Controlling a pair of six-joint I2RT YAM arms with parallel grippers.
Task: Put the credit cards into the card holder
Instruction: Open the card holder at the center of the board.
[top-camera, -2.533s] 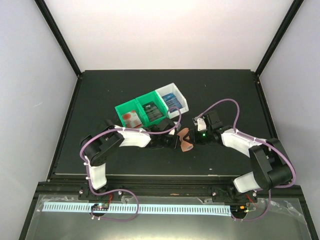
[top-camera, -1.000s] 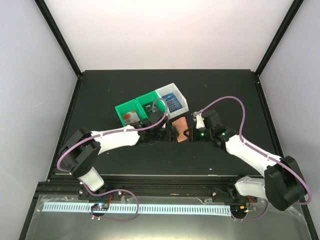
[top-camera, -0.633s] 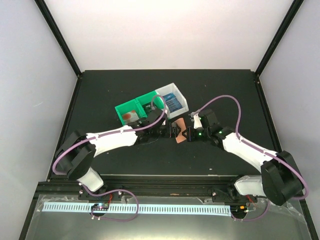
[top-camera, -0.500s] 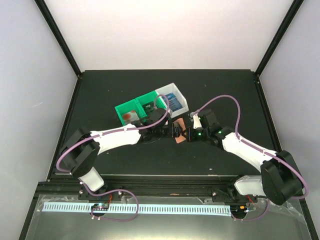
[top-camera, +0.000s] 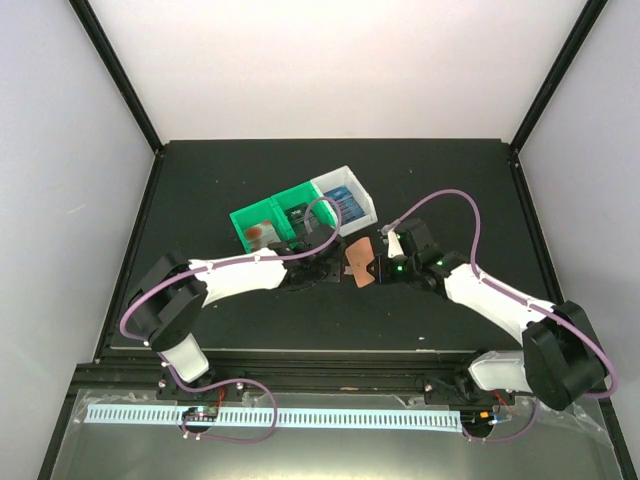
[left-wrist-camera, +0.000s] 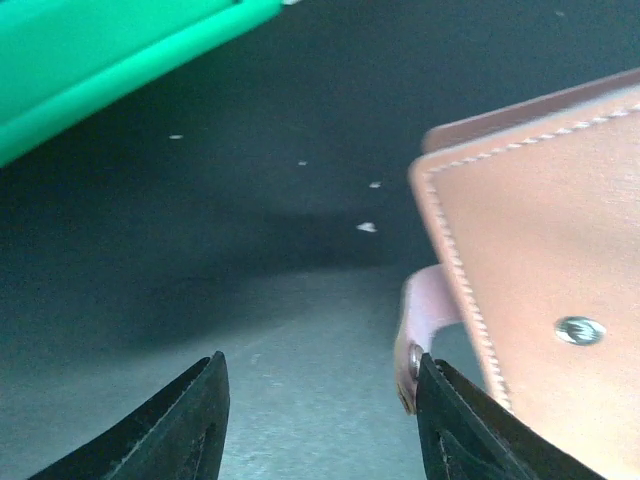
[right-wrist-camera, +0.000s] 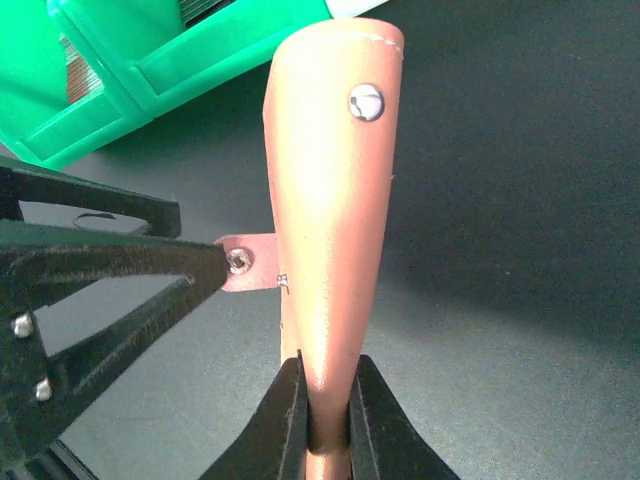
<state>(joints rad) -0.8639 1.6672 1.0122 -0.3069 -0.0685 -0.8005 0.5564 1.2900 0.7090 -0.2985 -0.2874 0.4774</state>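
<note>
Right gripper is pinched tight on the bottom edge of the card holder, and the right wrist cam shows that. Left gripper gapes partway with nothing in it, and the snap tab is right against its 3 o'clock finger. Holder's salmon-brown, stitched, with a silver snap. From above it's at roughly 4 o'clock from the green bins.

Brown card holder cut off at the left wrist view's right edge, its lower end hidden between the jaws of the right gripper, green bin blurred upper left, credit cards too small to count overhead
</note>
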